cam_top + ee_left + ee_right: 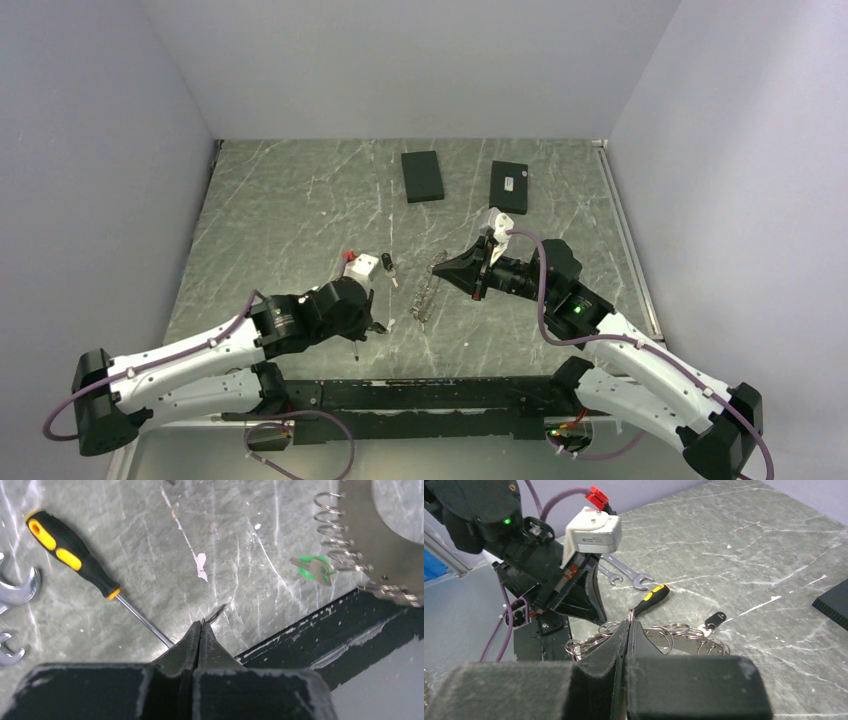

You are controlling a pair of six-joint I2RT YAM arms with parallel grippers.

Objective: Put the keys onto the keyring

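Right gripper [628,626]: nearest the lens; jaws closed on a thin wire loop of the keyring [674,636].
Left gripper [201,628]: jaws pressed together. A thin silver sliver shows at the tips; what it is, and whether it is held, cannot be determined.
Keyring position: held above the table [280,220] between the two grippers, with its green tag [316,558] on the side facing the left arm.
Keys: one black-headed key [715,618] lies loose on the table just beyond the ring, not threaded. A silver key can be made out at the green tag.
Other items: screwdriver [75,560] and wrenches [20,586] lie beside the left gripper.
Progress: judged early, with no black-headed key seen on the ring.
Outstanding: part a loop, take up the loose key, thread it on, then repeat for the rest.
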